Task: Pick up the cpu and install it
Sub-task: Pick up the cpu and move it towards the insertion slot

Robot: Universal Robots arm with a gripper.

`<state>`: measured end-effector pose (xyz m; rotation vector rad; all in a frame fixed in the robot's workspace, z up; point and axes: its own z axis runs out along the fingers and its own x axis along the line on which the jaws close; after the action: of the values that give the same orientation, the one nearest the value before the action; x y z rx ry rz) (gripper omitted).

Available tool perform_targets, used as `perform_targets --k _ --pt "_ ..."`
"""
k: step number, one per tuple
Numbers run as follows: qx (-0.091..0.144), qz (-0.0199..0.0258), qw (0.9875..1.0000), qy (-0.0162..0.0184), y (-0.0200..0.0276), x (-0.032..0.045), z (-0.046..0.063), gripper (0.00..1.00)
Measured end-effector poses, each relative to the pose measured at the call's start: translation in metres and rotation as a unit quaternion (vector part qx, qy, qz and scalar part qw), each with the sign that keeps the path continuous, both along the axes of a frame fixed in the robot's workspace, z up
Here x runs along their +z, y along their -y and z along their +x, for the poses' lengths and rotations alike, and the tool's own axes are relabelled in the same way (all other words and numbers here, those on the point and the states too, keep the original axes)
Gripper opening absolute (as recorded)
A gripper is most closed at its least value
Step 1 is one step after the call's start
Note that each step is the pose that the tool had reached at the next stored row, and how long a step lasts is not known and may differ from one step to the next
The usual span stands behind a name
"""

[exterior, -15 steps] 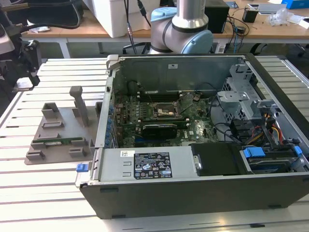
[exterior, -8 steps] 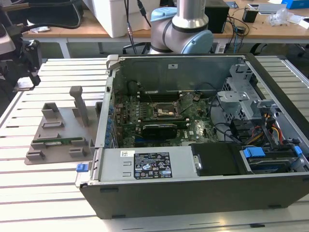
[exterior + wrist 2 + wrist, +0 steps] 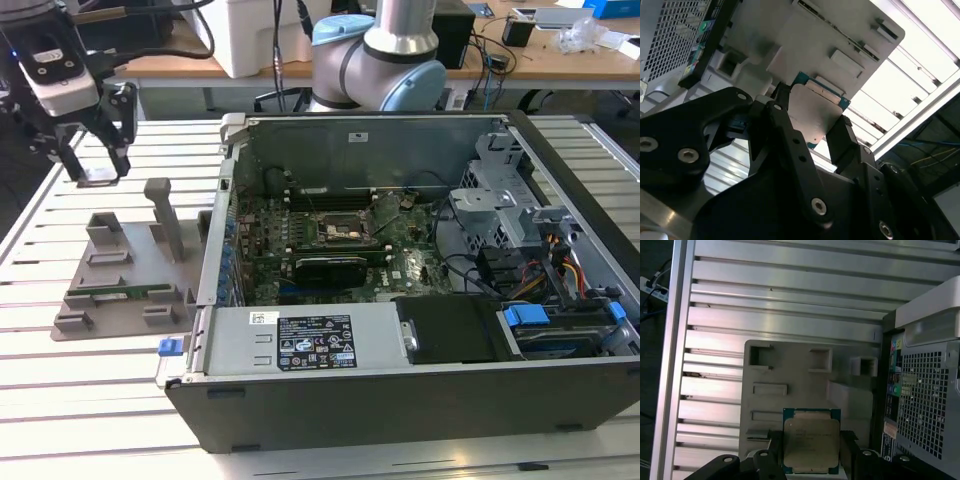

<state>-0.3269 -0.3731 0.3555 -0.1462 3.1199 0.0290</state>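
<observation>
Jaws clamped on two opposite edges of cpu (image 3: 811, 442), chip held flat between them. Grey tray (image 3: 790, 372) beneath jaws; open case (image 3: 930, 405) beside them, on slatted counter (image 3: 765, 315).

The gripper (image 3: 97, 165) is matt black, built of flat jointed link bars (image 3: 790, 150) with rounded ends. Bright silver screw heads (image 3: 688, 155) mark the pivots of these links, behind the fingertips. Directly above the gripper sits a pale grey housing (image 3: 65, 90) with a dark panel on its face. Further from the gripper, the arm (image 3: 405, 25) is a brushed silver tube; its joints (image 3: 400, 85) are rounded grey shells with light blue caps (image 3: 338, 30).
</observation>
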Motion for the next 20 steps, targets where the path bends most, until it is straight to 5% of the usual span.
perform_targets --k 2,5,9,15,20 --pt "0.000 -0.0004 1.0000 -0.0002 -0.0001 0.0035 0.001 0.54" --pt "0.000 -0.0012 1.0000 -0.0003 -0.0001 0.0282 0.002 0.54" --pt "0.000 -0.0013 1.0000 -0.0005 -0.0001 0.0510 0.002 0.54" --pt "0.000 -0.0013 1.0000 -0.0007 0.0000 0.0527 0.004 0.54" --pt "0.000 -0.0012 1.0000 -0.0008 -0.0004 0.0523 0.027 0.54"
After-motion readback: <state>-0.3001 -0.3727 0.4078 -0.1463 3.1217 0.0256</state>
